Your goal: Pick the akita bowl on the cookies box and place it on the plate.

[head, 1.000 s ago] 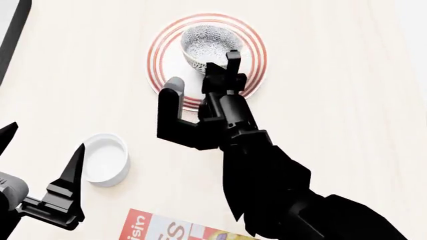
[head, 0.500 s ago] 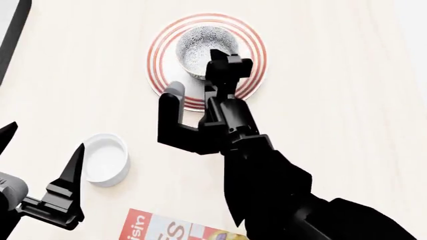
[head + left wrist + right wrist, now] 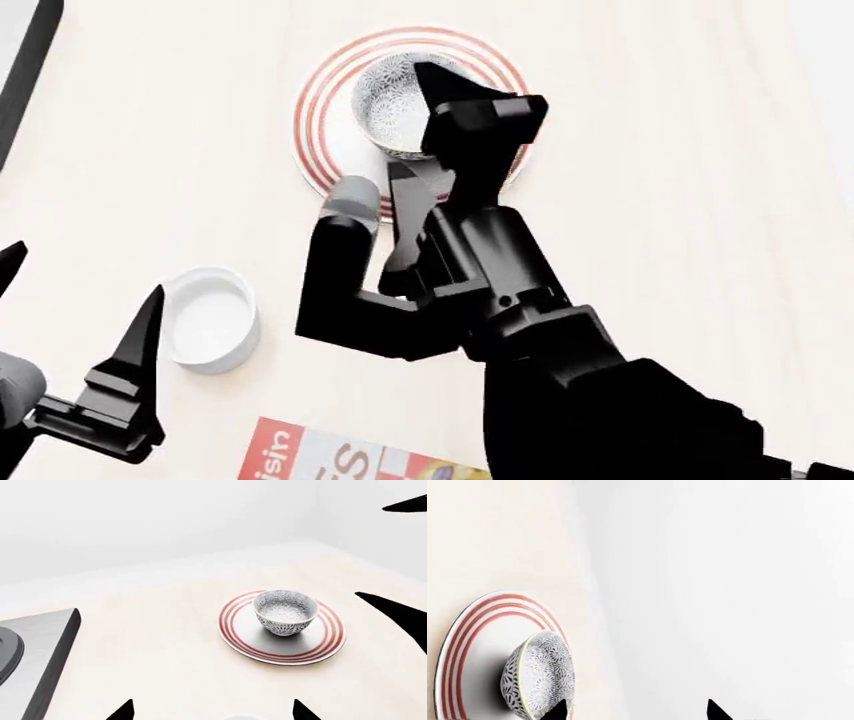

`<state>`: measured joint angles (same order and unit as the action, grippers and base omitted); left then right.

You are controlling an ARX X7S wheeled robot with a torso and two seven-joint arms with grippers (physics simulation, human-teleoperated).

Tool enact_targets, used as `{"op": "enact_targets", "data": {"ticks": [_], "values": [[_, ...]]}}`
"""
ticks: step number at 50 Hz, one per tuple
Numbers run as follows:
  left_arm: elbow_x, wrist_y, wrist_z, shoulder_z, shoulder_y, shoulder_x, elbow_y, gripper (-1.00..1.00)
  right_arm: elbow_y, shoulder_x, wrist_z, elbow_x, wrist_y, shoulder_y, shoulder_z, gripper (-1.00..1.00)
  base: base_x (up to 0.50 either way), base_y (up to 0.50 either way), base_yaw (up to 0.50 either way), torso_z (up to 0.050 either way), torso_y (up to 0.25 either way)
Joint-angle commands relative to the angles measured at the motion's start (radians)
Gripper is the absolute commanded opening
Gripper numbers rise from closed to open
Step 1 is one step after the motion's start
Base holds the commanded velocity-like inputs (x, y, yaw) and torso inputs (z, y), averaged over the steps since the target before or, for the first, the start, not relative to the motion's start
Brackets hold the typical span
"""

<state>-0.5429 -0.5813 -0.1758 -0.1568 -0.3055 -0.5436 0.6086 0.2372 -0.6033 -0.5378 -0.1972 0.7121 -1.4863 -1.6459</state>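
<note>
The akita bowl [image 3: 285, 612], grey-and-white speckled, stands upright in the middle of the red-ringed plate [image 3: 233, 640]. From the head camera the bowl [image 3: 384, 95] is half covered by my right gripper [image 3: 461, 110], which hangs over its right side above the plate [image 3: 318, 125]. In the right wrist view that gripper [image 3: 635, 712] is open and empty, one fingertip [image 3: 558, 711] just beside the bowl [image 3: 537, 675]. My left gripper [image 3: 80, 285] stands open and empty at the near left. Only a corner of the cookies box [image 3: 334, 460] shows at the bottom edge.
A plain white cup [image 3: 211, 318] sits between my left gripper and the plate. A dark grey stovetop [image 3: 40, 650] borders the table's left side. The right arm [image 3: 561, 380] fills the lower middle of the head view.
My right gripper has lifted off the bowl's rim and come up toward the head camera, now covering the bowl's right side. The bowl stays on the plate. The left arm barely moved.
</note>
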Motion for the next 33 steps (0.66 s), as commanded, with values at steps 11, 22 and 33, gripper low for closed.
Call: {"op": "enact_targets", "data": {"ticks": [11, 22, 33], "values": [[0.022, 0.117, -0.075, 0.149, 0.135, 0.036, 0.183, 1.0, 0.688, -0.443, -0.457, -0.29, -0.059, 0.223, 0.428, 1.0, 0.0, 0.0, 0.0, 0.0, 0.0], [0.085, 0.251, -0.104, 0.216, 0.246, 0.062, 0.257, 1.0, 0.81, -0.692, -0.777, -0.252, -0.406, 0.372, 0.394, 1.0, 0.0, 0.0, 0.0, 0.0, 0.0], [0.202, 0.462, -0.15, 0.292, 0.337, 0.131, 0.276, 1.0, 0.81, -0.926, -0.976, -0.065, -0.73, 0.166, 0.047, 1.0, 0.0, 0.0, 0.0, 0.0, -0.001]]}}
